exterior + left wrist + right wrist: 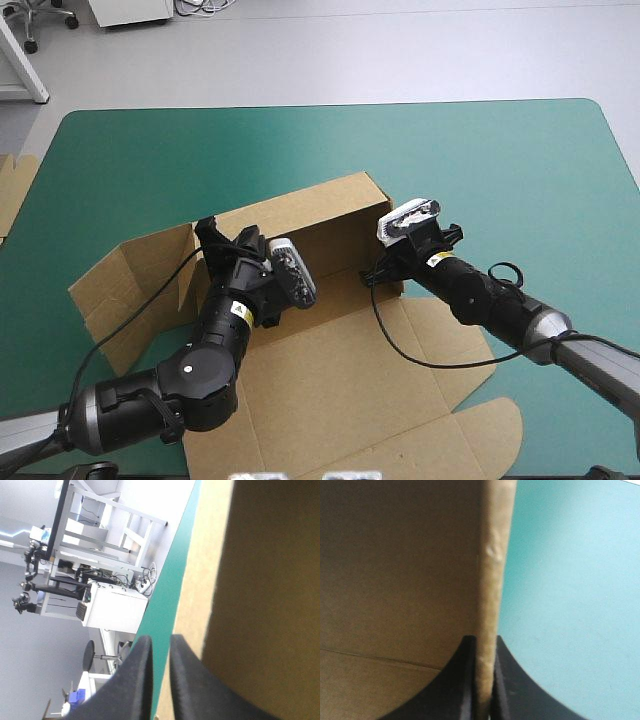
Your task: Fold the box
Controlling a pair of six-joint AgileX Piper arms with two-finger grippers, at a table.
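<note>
Jaws of the right gripper [484, 639] clamp the right end of the raised back wall [300, 215] of the brown box [330, 370], board filling their slit; the left gripper [157, 640], at that wall's left end beside an upright side flap [150, 270], is all but closed. Remaining panels lie flat toward the near edge of the teal-green table [500, 160], with more board [12, 190] at its left edge.
</note>
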